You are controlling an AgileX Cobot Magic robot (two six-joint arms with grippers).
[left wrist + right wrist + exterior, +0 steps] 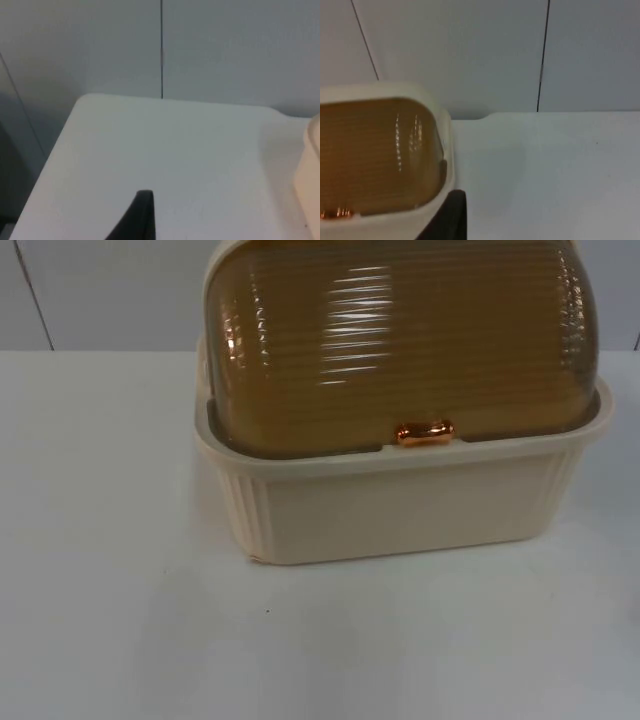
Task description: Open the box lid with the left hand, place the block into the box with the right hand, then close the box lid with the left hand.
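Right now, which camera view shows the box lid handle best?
The top view: the copper handle sits whole at the closed amber lid's front edge. The right wrist view catches just a copper glint; the left wrist view shows the box's cream wall.

White table top [120,620], smooth and matte, ending at 12 o'clock against a grey partition wall [100,290]. Standing directly on it, from centre toward 1 o'clock: a cream ribbed box [400,505], amber lid [400,350] down.
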